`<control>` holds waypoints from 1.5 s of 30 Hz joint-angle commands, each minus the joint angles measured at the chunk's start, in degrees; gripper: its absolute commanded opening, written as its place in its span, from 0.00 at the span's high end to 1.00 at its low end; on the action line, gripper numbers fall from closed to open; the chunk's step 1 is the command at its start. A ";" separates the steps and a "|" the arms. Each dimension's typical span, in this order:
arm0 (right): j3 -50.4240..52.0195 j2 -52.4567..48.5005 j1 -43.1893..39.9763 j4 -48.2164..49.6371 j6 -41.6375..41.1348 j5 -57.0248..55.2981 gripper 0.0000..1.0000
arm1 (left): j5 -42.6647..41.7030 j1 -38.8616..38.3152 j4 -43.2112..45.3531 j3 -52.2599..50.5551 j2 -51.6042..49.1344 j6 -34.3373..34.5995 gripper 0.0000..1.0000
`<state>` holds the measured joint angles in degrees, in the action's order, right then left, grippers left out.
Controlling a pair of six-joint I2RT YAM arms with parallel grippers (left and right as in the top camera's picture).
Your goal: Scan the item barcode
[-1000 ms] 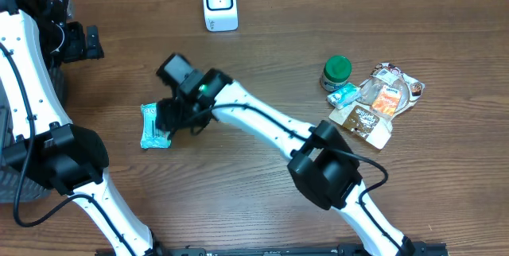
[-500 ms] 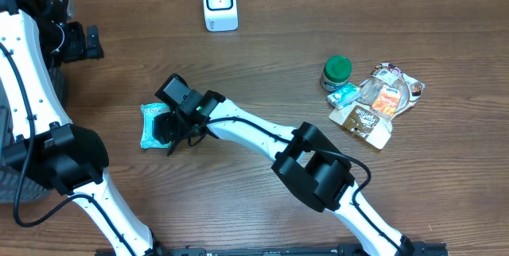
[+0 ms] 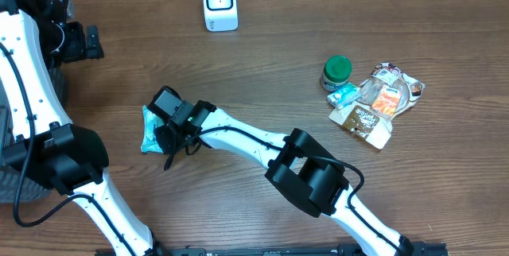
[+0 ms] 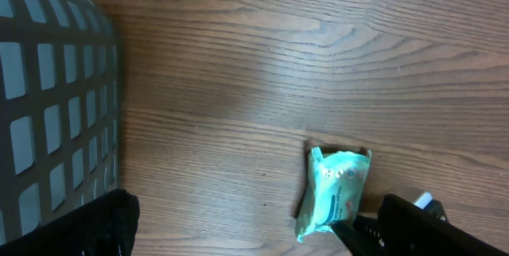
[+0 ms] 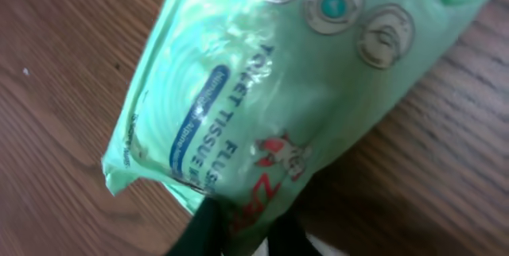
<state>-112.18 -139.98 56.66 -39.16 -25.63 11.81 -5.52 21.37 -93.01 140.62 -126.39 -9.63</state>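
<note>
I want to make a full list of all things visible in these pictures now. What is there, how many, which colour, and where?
table: one, brown wood, under everything.
scanner: one, white, far edge, left of centre.
tissue pack: one, light green, left of centre.
jar: one, green lid, right side.
snack packets: small pile, mixed colours, count unclear, beside the jar.
basket: one, dark grey, left edge.
left gripper: black, open, far left, holds nothing.
right gripper: black, closed on the tissue pack's edge.
</note>
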 commanded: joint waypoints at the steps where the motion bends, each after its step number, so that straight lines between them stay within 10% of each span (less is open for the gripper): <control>1: 0.52 -1.81 -1.03 -5.22 0.44 -5.35 0.96 | -0.24 -0.39 0.11 1.07 0.94 -0.46 0.01; 12: -5.64 2.10 -11.34 -26.32 17.70 -6.86 0.94 | -0.26 -0.39 0.11 1.07 0.94 -0.46 0.00; 26: -18.78 2.29 -21.22 -41.72 17.92 3.02 0.66 | -0.24 -0.39 0.11 1.07 0.94 -0.46 0.00; 30: -22.51 2.29 -20.20 -42.16 16.79 7.02 0.43 | -0.26 -0.39 0.09 1.07 0.94 -0.46 0.01; 45: -7.74 2.27 -11.34 -35.89 7.91 6.73 0.51 | -0.24 -0.39 0.09 1.07 0.94 -0.46 0.00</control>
<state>-123.00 -138.76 44.51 -75.48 -14.46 20.36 -5.52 21.37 -93.01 140.62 -126.39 -9.63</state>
